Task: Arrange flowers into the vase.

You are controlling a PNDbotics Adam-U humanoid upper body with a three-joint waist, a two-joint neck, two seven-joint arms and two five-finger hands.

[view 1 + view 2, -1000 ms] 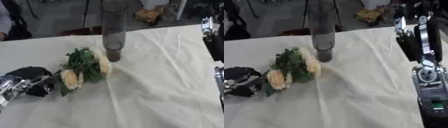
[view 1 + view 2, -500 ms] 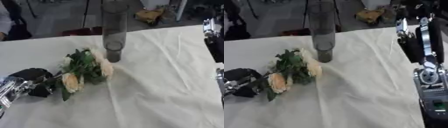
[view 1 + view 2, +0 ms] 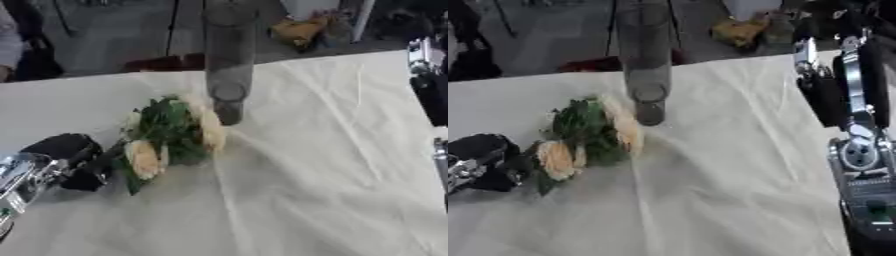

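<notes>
- One bunch of flowers (image 3: pixel 171 135) lies on the white tablecloth (image 3: pixel 306 165), left of centre, with cream and pale yellow blooms among dark green leaves.
- Its blooms point mainly to the right, and the uppermost leaves and a yellow bloom lie just beside the base of the vase.
- Its lower end runs down and left to the left hand (image 3: pixel 74 160), whose black fingers are curled round the stem end, so the bunch is held there while it rests on the cloth.
- Behind the hand, the silver joints of the left arm (image 3: pixel 19 182) come in from the lower left corner.
- A tall, dark, see-through vase (image 3: pixel 229 60) stands upright near the far edge of the table, with nothing visibly inside.
- At the right side, the black and silver right arm (image 3: pixel 855 145) rises along the picture's edge, well apart from the flowers; the right hand itself shows too.
- Beyond the table is a dark floor with a yellowish object (image 3: pixel 297 31) on it.
</notes>
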